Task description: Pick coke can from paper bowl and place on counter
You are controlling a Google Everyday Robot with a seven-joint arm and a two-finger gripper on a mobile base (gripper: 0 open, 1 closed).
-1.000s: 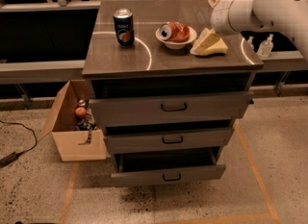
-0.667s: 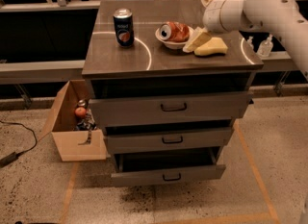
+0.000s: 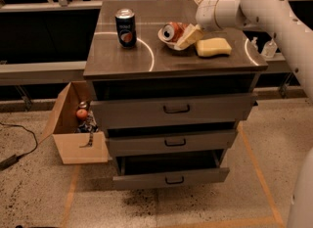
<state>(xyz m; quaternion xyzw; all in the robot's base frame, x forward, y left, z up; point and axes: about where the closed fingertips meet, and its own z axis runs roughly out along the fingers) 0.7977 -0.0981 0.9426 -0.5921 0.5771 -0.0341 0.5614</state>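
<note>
Coke can [image 3: 171, 30] lying on side in paper bowl [image 3: 163, 37], middle of bench [image 3: 195, 61]. Pincer [image 3: 189, 35] at bowl's right rim, open, not gripping anything. Risk imo: bowl's light, might lift w/ can, or round can slips out.

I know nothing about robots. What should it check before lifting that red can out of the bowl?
1. Coke can lying in the paper bowl: ok.
2. Gripper at the bowl's right edge, beside the can: ok.
3. Bare counter in front of the bowl for placing: ok.
4. Blue can upright, well apart to the left: ok.
5. Yellow sponge clear of the bowl: cannot tell, the gripper hides the gap.
</note>
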